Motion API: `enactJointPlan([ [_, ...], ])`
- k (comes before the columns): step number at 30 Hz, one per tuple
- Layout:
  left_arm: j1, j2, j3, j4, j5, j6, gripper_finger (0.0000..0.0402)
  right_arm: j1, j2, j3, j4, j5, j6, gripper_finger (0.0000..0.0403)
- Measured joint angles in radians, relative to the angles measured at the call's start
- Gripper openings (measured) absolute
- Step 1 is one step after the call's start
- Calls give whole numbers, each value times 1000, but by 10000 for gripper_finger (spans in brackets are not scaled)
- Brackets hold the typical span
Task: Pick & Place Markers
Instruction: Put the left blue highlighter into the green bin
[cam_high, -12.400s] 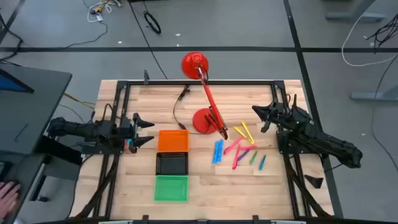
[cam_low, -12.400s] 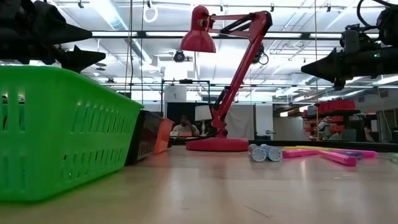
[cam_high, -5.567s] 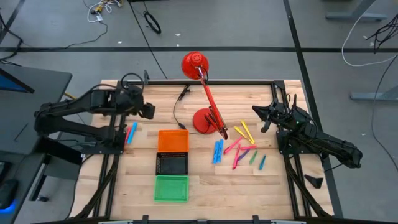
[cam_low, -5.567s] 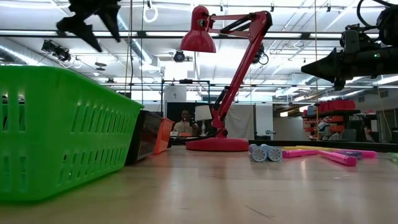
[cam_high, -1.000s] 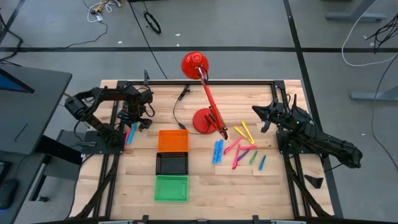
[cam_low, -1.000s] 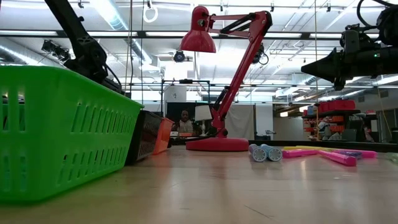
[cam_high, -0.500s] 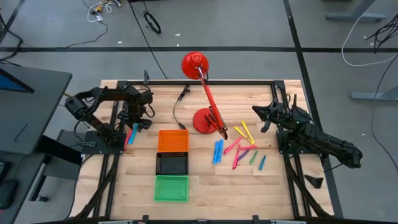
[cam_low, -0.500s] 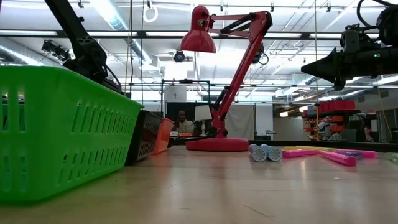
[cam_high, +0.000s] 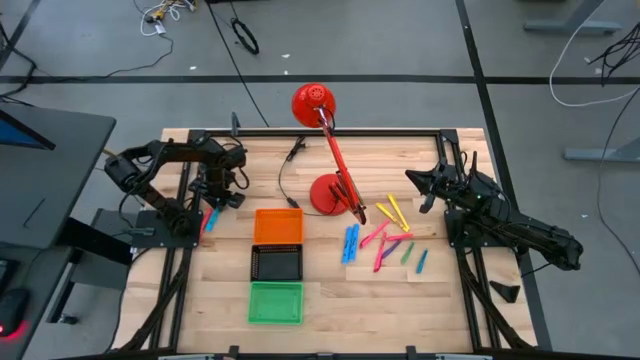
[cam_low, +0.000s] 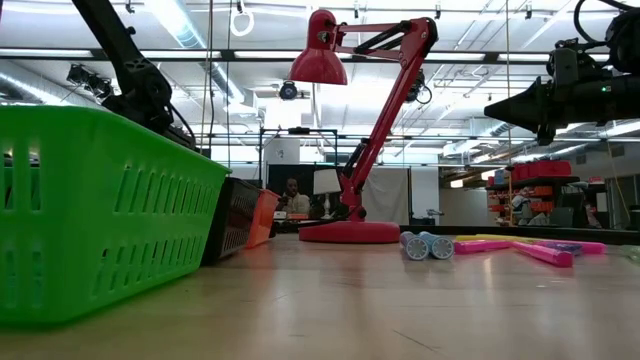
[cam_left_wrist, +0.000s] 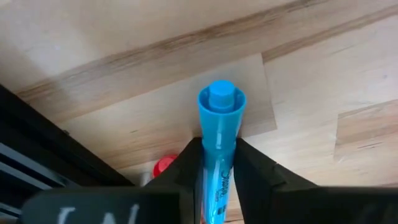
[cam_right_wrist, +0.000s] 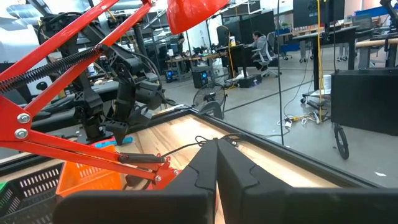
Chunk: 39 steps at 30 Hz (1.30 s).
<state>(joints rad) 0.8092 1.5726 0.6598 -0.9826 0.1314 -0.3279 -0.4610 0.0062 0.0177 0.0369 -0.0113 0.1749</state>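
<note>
A green basket (cam_low: 100, 210) fills the near left of the table (cam_low: 400, 300). Behind it stand a black basket (cam_low: 232, 232) and an orange one (cam_low: 263, 217). The red lamp (cam_low: 365, 130) rises mid-table; blue, pink and yellow markers (cam_low: 480, 245) (lying flat) sit right.

- Bright, even overhead light; the table (cam_high: 330, 290) shows only soft, short shadows.
- Ceiling strip lights (cam_low: 190, 22) glare in the low view.
- The green basket (cam_low: 100, 210) looms close, slightly soft.
- Left wrist view is sharp on the blue marker (cam_left_wrist: 219, 134).
</note>
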Motion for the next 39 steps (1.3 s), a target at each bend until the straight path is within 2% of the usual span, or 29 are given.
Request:
enactJointPlan([
  [9, -1, -2, 3, 4, -3, -1, 72, 0, 0, 0, 0, 0, 0, 10],
  [19, -37, -41, 98, -12, -10, 1, 67, 0, 0, 0, 0, 0, 0, 10],
  [29, -110, -69, 280, -160, -15, 31, 67, 0, 0, 0, 0, 0, 0, 10],
  [39, -207, -71, 514, -329, -23, 64, 67, 0, 0, 0, 0, 0, 0, 10],
])
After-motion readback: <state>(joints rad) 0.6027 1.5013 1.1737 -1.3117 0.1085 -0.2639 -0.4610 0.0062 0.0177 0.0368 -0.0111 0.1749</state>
